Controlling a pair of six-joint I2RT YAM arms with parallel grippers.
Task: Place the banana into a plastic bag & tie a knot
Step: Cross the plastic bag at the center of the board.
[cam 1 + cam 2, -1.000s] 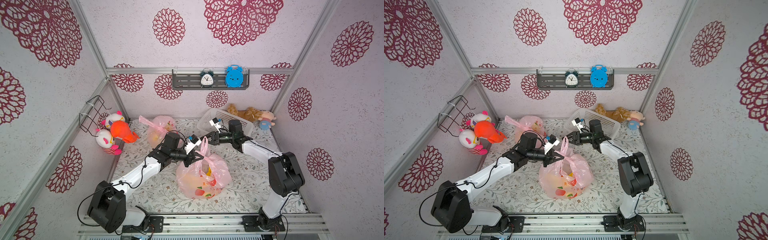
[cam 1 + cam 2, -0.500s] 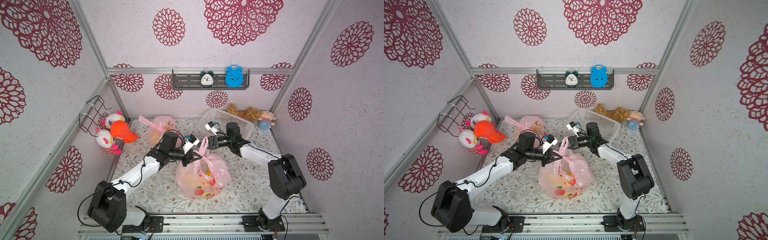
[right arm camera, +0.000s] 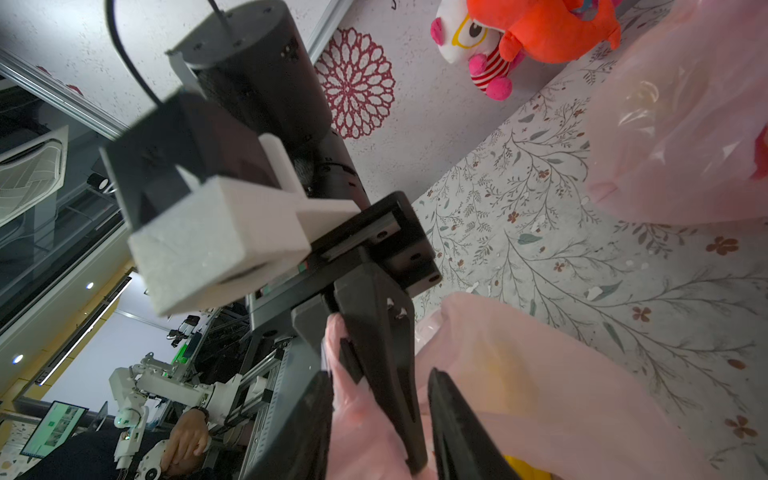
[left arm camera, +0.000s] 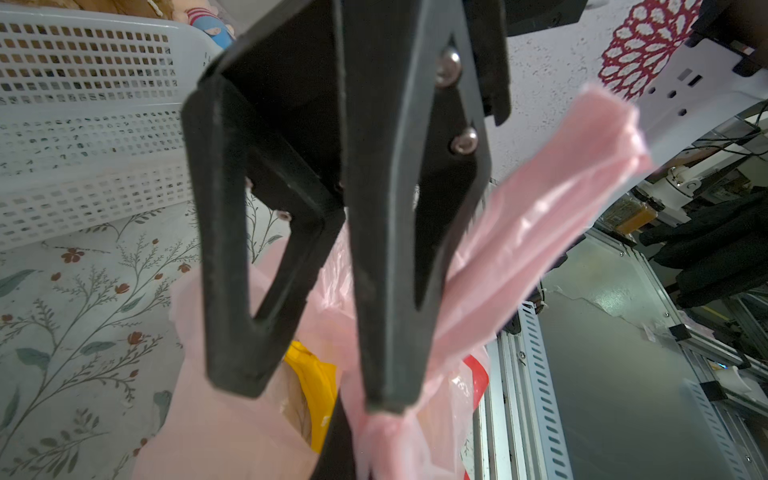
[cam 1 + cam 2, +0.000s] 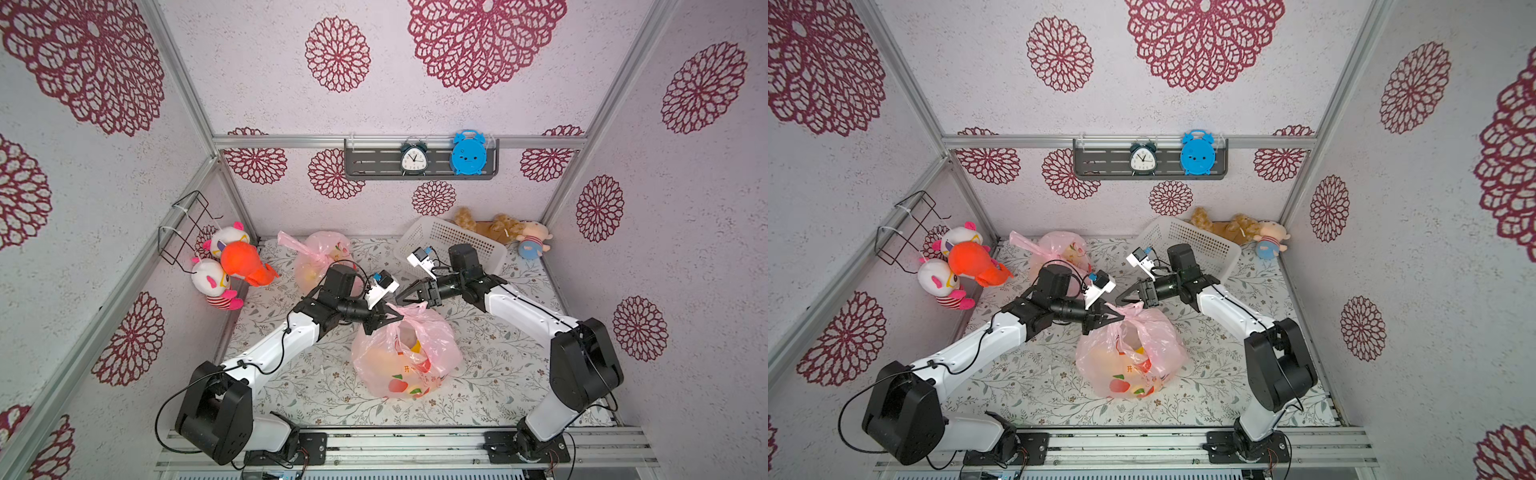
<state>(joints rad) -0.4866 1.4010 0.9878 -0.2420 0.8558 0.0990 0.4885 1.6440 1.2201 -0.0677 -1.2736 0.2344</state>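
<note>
Evidently I was at the knotting step: in both top views the pink bag (image 5: 409, 361) sat upright on the floral mat (image 5: 324, 386), its mouth not yet tied. At the bag's top the left gripper (image 5: 388, 319) was pressed together on a bunched handle (image 5: 415, 307). Just beyond the top, on the white basket's (image 5: 453, 241) side, the right gripper (image 5: 406, 293) hung with jaws partly spread, gripping nothing I could make out. The left wrist view gave what the top views could not: the pinch itself, film twisted to a cord under the fingertips (image 4: 386, 374), the handle's free end (image 4: 552, 216) standing loose beside them, and inside the bag a yellow shape I took for the banana (image 4: 311, 374). The right wrist view added the right gripper's own blurred fingers (image 3: 461, 432) flanking the left fingertips and the pink film at the bag's top; whether they touched the film I could not tell. My next move, I judged, called for closing on that free end and crossing it over the held part without toppling the bag.
</note>
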